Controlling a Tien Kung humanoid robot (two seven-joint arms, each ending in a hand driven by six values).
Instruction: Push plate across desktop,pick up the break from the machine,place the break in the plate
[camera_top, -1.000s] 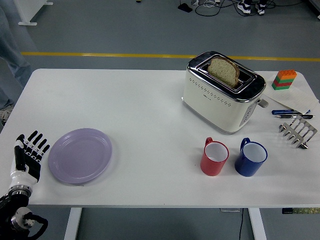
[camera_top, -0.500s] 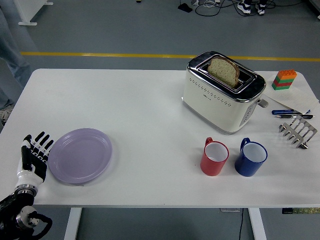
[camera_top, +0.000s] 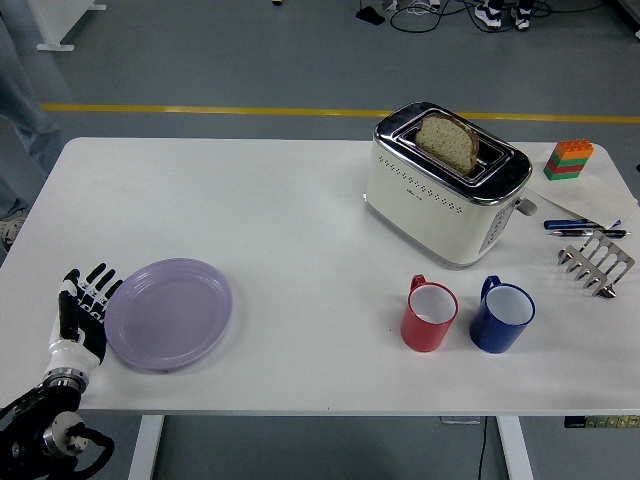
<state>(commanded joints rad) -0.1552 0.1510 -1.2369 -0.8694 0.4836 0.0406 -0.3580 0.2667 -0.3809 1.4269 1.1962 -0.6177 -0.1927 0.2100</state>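
While the bread (camera_top: 447, 141) is sitting in the toaster (camera_top: 440, 190), your left hand (camera_top: 82, 313), fingers straight and holding nothing, is touching the purple plate (camera_top: 168, 313).

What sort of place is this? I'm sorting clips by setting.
Likely a lab or workshop, not a home kitchen: grey floor with a yellow line, loose cables on it, and a toaster staged on a white table.

Single head view, taken from high on the robot's side and facing forward and down. The white table (camera_top: 300, 210) filled most of the frame, its near edge along the bottom; grey floor with a yellow line (camera_top: 200, 109) lay beyond the far edge.
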